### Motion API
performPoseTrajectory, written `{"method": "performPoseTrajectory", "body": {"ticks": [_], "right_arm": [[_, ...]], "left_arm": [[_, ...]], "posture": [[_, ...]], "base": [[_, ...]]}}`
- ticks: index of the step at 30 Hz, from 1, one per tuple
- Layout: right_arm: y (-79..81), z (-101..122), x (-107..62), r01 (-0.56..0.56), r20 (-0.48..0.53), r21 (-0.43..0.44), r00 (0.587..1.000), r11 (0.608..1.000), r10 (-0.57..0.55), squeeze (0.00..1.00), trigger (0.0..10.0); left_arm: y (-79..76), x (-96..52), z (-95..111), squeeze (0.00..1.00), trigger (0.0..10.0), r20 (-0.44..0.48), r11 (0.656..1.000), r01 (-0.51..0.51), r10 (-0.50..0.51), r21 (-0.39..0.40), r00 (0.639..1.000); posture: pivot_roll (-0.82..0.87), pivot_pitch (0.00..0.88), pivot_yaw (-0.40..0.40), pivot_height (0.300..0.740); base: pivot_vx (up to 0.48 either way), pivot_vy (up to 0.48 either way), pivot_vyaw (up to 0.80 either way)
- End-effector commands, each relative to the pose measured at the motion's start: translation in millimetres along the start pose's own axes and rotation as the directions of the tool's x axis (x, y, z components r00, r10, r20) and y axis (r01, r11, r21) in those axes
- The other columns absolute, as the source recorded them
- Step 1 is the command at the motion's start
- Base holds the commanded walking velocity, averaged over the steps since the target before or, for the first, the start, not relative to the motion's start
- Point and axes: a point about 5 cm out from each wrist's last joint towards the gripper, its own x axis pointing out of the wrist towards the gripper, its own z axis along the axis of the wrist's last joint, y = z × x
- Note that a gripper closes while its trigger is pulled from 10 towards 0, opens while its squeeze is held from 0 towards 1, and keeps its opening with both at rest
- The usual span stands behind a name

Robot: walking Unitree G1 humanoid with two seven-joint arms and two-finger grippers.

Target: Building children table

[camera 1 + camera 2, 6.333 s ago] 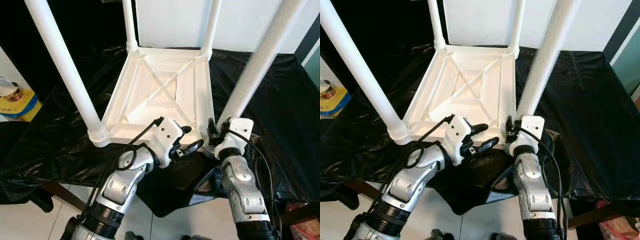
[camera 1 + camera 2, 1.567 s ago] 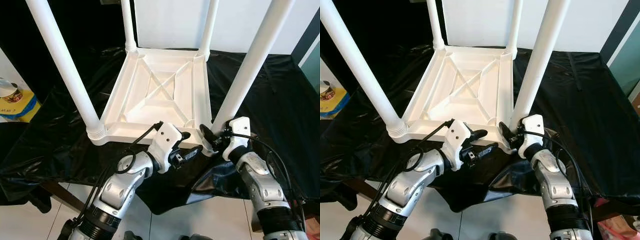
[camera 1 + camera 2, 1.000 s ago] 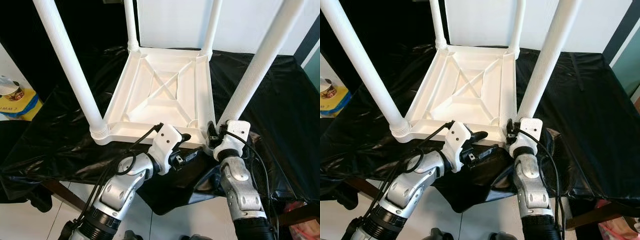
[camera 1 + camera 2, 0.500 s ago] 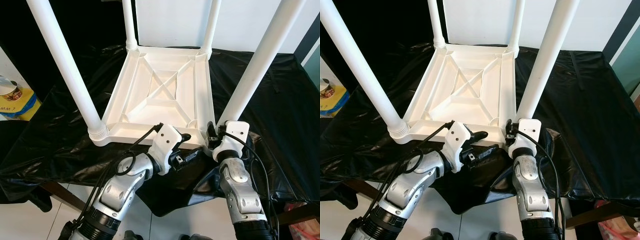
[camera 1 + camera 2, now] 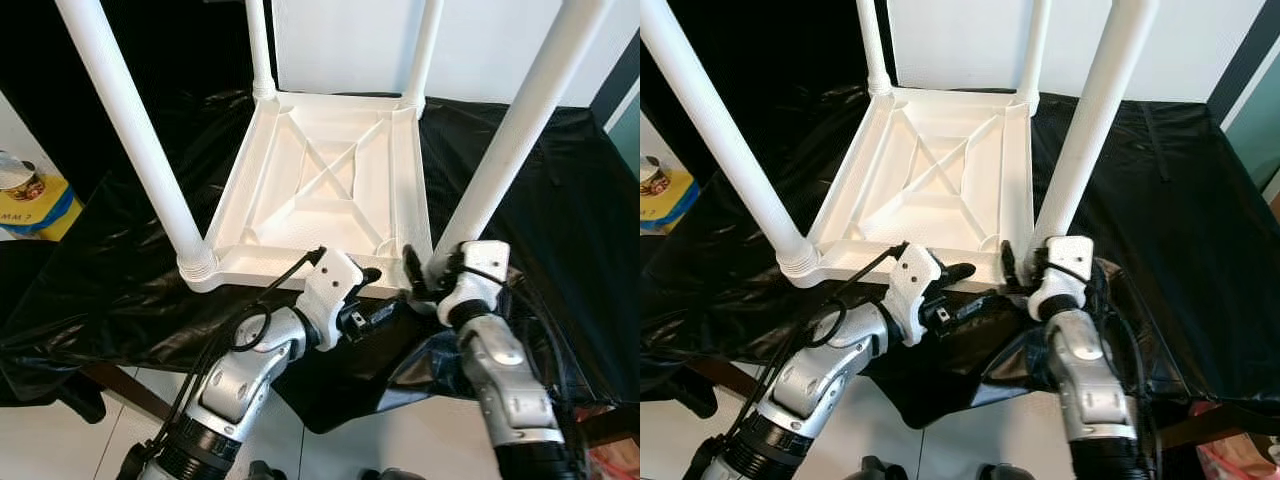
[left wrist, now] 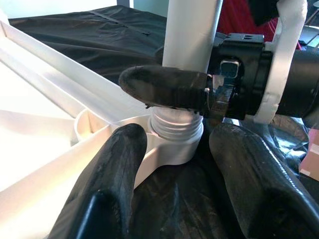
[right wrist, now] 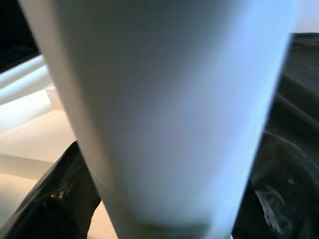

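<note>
A white children's table (image 5: 320, 180) lies upside down on a black sheet, all of its legs pointing up. My right gripper (image 5: 425, 280) is open around the base of the near right leg (image 5: 510, 140), just above its threaded socket (image 6: 177, 134). In the right wrist view that leg (image 7: 164, 99) runs between the two black fingers (image 7: 60, 199). My left gripper (image 5: 380, 292) stands open at the table's front edge, beside the same corner. One of its fingers (image 6: 119, 164) lies against the rim and the other hangs over the sheet. It holds nothing.
The black plastic sheet (image 5: 560, 200) covers the work surface and hangs over its near edge. A yellow box with a tin (image 5: 30, 200) sits at the far left. A white panel (image 5: 480, 40) stands behind the table. White floor tiles show below.
My right forearm has swung out to the right and its wrist has turned around the leg's base. The left gripper has stayed put.
</note>
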Motion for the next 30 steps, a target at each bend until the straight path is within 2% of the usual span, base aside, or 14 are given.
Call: {"method": "performPoseTrajectory", "body": {"ticks": [1, 3, 4, 5, 6, 14, 15, 17, 18, 25, 26, 28, 29, 30], "right_arm": [[-5.5, -1, -2.7, -0.066, -0.008, -0.007, 0.998, 0.998, 0.066, 1.0, 10.0], [-14.6, 0, -2.7, -0.162, -0.035, -0.025, 0.986, 0.986, 0.161, 1.0, 10.0], [-14.6, 0, -2.7, -0.162, -0.035, -0.025, 0.986, 0.986, 0.161, 1.0, 10.0], [-18.0, 0, -2.0, -0.201, -0.045, -0.037, 0.979, 0.979, 0.199, 0.92, 10.0], [-19.3, -1, -1.2, -0.243, -0.058, -0.043, 0.969, 0.969, 0.24, 0.0, 10.0], [-21.1, -10, 4.0, -0.349, -0.118, -0.078, 0.933, 0.934, 0.339, 0.0, 10.0], [-21.5, -12, 4.4, -0.353, -0.127, -0.086, 0.931, 0.931, 0.342, 0.0, 2.9], [-21.8, -14, 4.4, -0.354, -0.131, -0.091, 0.931, 0.931, 0.342, 0.0, 2.9], [-22.3, -15, 4.5, -0.352, -0.134, -0.092, 0.931, 0.931, 0.339, 0.0, 0.0], [-25.0, -20, 3.7, -0.349, -0.147, -0.077, 0.93, 0.934, 0.336, 0.0, 0.0], [-25.0, -21, 3.4, -0.342, -0.151, -0.074, 0.932, 0.937, 0.329, 0.0, 4.4], [-25.0, -21, 3.2, -0.337, -0.154, -0.072, 0.934, 0.939, 0.324, 0.0, 4.4], [-24.6, -22, 3.0, -0.327, -0.156, -0.066, 0.936, 0.943, 0.314, 0.0, 10.0], [-24.5, -23, 3.4, -0.323, -0.155, -0.062, 0.938, 0.944, 0.311, 0.0, 10.0]], "left_arm": [[-3.5, 0.7, 2, 0.0, 10.0, 0.007, 0.999, 0.038, -0.038, 0.003, 0.999], [-3.0, 0.0, 1, 0.0, 10.0, 0.006, 0.999, 0.038, -0.038, 0.004, 0.999], [-3.0, 0.0, 1, 0.0, 10.0, 0.006, 0.999, 0.038, -0.038, 0.004, 0.999], [-2.6, -0.3, 1, 0.0, 10.0, 0.005, 0.999, 0.038, -0.038, 0.005, 0.999], [-2.4, -0.7, 2, 0.0, 10.0, 0.005, 0.999, 0.038, -0.038, 0.005, 0.999], [-2.4, -1.3, 3, 0.0, 10.0, 0.005, 0.999, 0.038, -0.038, 0.005, 0.999], [-2.2, -1.6, 3, 0.0, 10.0, 0.004, 0.999, 0.038, -0.038, 0.006, 0.999], [-2.0, -1.8, 3, 0.0, 10.0, 0.004, 0.999, 0.037, -0.037, 0.007, 0.999], [-1.5, -2.2, 3, 0.0, 10.0, 0.003, 0.999, 0.036, -0.036, 0.008, 0.999], [-0.7, -3.6, 3, 0.0, 10.0, -0.001, 0.999, 0.032, -0.032, 0.007, 1.0], [-0.9, -3.5, 3, 0.0, 10.0, -0.002, 0.999, 0.033, -0.033, 0.006, 0.999], [-1.0, -3.4, 3, 0.0, 10.0, -0.003, 0.999, 0.034, -0.034, 0.006, 0.999], [-1.3, -3.2, 3, 0.0, 10.0, -0.003, 0.999, 0.036, -0.036, 0.006, 0.999], [-1.4, -3.2, 3, 0.0, 10.0, -0.003, 0.999, 0.038, -0.038, 0.006, 0.999]], "posture": [[-0.13, 0.088, -0.009, 0.74], [-0.13, 0.09, -0.008, 0.74], [-0.13, 0.09, -0.008, 0.74], [-0.13, 0.091, -0.006, 0.74], [-0.13, 0.092, -0.004, 0.74], [-0.12, 0.096, 0.001, 0.74], [-0.12, 0.098, 0.003, 0.74], [-0.12, 0.098, 0.003, 0.74], [-0.11, 0.099, 0.004, 0.74], [-0.11, 0.102, 0.009, 0.74], [-0.11, 0.101, 0.01, 0.74], [-0.11, 0.101, 0.01, 0.74], [-0.12, 0.1, 0.013, 0.74], [-0.12, 0.1, 0.013, 0.74]], "base": [[0.0, 0.0, 0.0], [0.0, 0.0, 0.0], [0.0, 0.0, 0.0], [0.0, 0.0, 0.0], [0.0, 0.0, 0.0], [0.0, 0.0, 0.0], [0.0, 0.0, 0.0], [0.0, 0.0, 0.0], [0.0, 0.0, 0.0], [0.0, 0.0, 0.0], [0.0, 0.0, 0.0], [0.0, 0.0, 0.0], [0.0, 0.0, 0.0], [0.0, 0.0, 0.0]]}}
